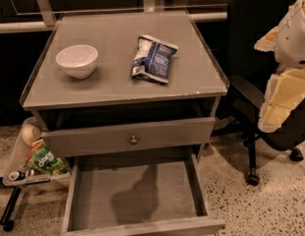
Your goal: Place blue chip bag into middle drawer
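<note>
Green snack packet (44,162) low left, near floor. White bowl (77,60) on worktop (113,31), left part. Middle drawer (103,200) pulled out below. Blue chip bag (153,58) flat on worktop, right of bowl, apart. Hand (283,100) at right edge over black office chair (251,43); grip state: open, empty.

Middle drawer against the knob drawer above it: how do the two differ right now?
The middle drawer is pulled out, its bare grey floor showing; the knob drawer is pushed in, showing only its front. The middle drawer sits lower and juts further forward than the knob drawer. Both are grey. The tool hangs at the right edge beside the chair.
</note>
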`<state>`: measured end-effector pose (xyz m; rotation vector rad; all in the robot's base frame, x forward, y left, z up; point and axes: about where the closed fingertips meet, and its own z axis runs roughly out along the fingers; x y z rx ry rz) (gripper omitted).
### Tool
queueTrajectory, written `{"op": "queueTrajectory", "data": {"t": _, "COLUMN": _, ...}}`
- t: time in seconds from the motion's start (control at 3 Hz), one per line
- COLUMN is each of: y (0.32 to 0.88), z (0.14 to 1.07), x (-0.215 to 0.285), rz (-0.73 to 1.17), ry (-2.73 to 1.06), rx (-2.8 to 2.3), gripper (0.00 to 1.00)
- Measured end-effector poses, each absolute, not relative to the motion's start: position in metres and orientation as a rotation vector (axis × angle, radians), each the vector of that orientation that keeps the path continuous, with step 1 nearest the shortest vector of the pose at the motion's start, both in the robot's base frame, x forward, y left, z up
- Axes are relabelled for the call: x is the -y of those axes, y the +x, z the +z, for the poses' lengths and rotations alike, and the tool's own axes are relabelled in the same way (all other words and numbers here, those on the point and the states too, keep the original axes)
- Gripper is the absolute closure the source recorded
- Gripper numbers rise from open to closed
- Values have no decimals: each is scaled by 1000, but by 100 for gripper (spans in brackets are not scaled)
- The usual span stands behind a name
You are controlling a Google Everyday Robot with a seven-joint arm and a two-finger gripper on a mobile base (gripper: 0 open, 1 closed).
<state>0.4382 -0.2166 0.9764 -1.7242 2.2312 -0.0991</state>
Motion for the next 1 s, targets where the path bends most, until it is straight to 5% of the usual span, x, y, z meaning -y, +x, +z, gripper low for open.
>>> {"op": "queueTrajectory", "data": {"t": 1.0, "y": 517, "z": 983, "x": 211, "rz": -121, "ry": -1751, "rx": -2233, "gripper": 0}}
